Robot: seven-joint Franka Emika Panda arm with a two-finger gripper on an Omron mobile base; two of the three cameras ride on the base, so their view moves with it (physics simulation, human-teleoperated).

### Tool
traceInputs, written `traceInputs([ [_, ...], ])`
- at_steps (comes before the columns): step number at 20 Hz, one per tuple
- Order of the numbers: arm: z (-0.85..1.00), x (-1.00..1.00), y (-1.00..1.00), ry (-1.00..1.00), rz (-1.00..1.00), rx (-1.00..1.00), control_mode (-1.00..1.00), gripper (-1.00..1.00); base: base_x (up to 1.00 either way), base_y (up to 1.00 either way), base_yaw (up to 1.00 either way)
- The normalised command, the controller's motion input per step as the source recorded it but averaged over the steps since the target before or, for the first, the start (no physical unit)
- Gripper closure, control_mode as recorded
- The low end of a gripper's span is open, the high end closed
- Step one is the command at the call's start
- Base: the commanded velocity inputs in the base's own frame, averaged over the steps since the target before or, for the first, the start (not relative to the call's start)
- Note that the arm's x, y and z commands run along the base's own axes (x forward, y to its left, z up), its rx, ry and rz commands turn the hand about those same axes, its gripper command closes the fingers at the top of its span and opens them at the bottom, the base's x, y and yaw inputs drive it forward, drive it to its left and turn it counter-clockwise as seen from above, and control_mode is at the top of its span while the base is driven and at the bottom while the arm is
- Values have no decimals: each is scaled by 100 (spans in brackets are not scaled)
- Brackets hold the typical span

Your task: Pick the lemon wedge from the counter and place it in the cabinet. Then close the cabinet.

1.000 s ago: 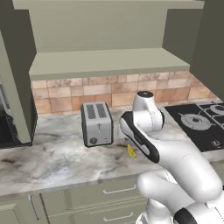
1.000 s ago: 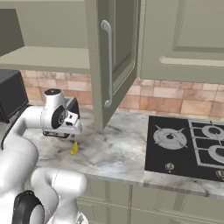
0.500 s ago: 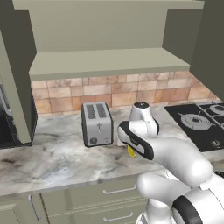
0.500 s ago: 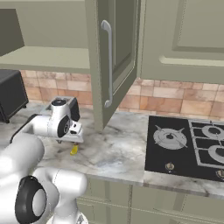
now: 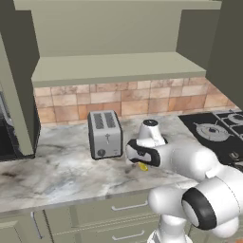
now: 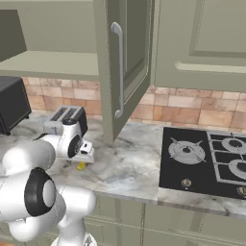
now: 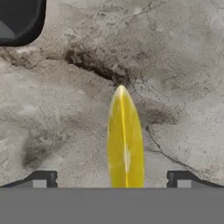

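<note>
The lemon wedge lies on the marbled counter as a narrow yellow sliver, straight between my two fingertips. My gripper is open, its jaws wide on either side of the wedge and not touching it. From the base, my gripper hangs low over the lemon wedge, just right of the toaster. The lemon wedge peeks out under my gripper. Above, the cabinet stands open with a bare shelf, its door swung out.
A silver toaster stands close to the left of the hand. The black stovetop lies to the right. A dark appliance sits at the far left. The open door's bar handle hangs over the counter.
The hand has come down toward the counter over the lemon wedge. The jaws have stayed wide apart.
</note>
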Motion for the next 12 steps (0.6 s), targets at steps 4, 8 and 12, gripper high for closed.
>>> traceInputs([
  [4,-41,12,0,1,0,0,-100,-100,0,0,0],
  [8,-39,10,0,1,0,0,-100,-100,0,0,0],
  [12,-48,4,0,1,0,0,-100,-100,0,0,0],
])
